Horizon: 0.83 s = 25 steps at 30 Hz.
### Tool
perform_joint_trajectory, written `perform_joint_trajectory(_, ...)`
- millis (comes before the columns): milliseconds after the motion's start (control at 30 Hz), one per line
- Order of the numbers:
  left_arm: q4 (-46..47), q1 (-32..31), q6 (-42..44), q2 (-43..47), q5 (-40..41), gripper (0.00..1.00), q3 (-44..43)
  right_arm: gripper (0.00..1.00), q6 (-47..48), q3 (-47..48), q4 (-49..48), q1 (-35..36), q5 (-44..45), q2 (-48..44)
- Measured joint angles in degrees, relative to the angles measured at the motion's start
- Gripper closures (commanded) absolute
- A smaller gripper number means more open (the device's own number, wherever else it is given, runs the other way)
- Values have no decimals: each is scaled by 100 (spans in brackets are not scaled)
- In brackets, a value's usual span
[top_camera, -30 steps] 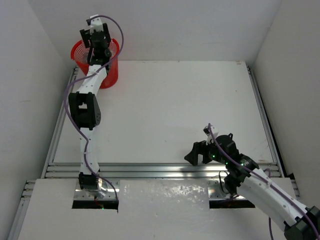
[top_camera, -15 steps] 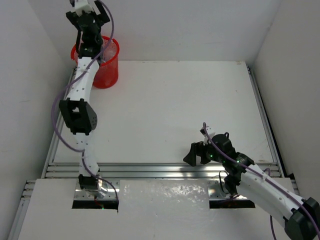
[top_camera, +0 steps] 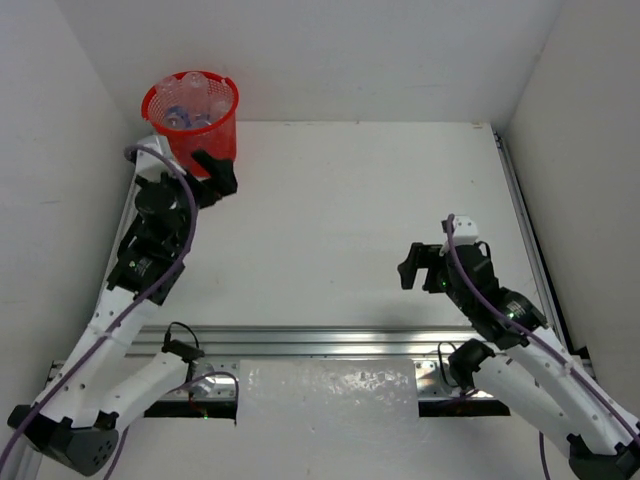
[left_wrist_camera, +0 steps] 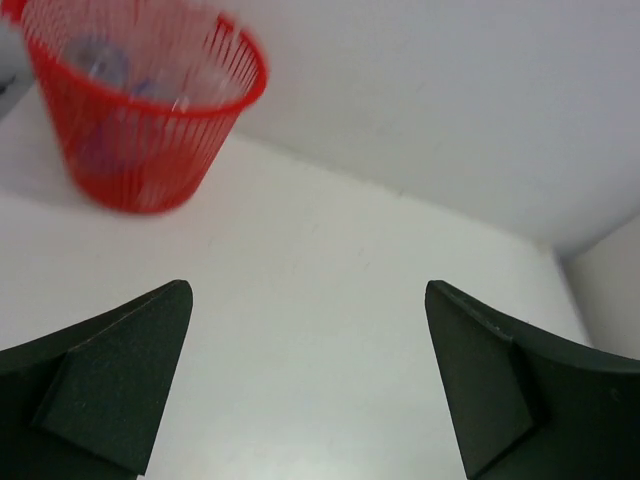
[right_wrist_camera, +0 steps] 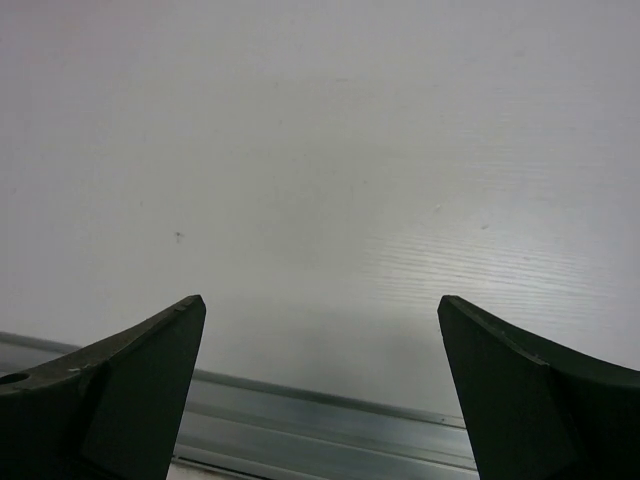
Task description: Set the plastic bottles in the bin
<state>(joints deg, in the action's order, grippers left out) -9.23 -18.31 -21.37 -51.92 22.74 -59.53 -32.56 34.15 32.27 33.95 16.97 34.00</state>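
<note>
Left gripper (left_wrist_camera: 306,300) and right gripper (right_wrist_camera: 321,305) gape wide, empty.

The left pincer (top_camera: 214,172), at 10 o'clock, points toward 2 o'clock, its jaws spread wide and empty. The right pincer (top_camera: 412,266), at 4 o'clock, points toward 9 o'clock, likewise agape.

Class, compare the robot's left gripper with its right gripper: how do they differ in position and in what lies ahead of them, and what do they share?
The left gripper is at the far left, close by the red mesh bin; the right gripper is near the front rail. The left faces the bin holding plastic bottles; the right faces only the table. Both are open, empty.
</note>
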Motion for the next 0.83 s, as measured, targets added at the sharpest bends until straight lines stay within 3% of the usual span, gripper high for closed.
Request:
perform_joint_trajectory(233, -1480, 33, 0, 1084, -389, 0, 1202, 1, 138, 426, 857, 0, 584, -553)
perform_joint_trajectory(467, -1683, 33, 133, 2656, -321, 0, 2116, 1, 284, 428, 1464, 0, 1040, -1224)
perform_joint_trajectory(833, -2048, 35, -120, 2339, 302, 0, 2094, 1, 278, 313, 1543, 0, 997, -1530)
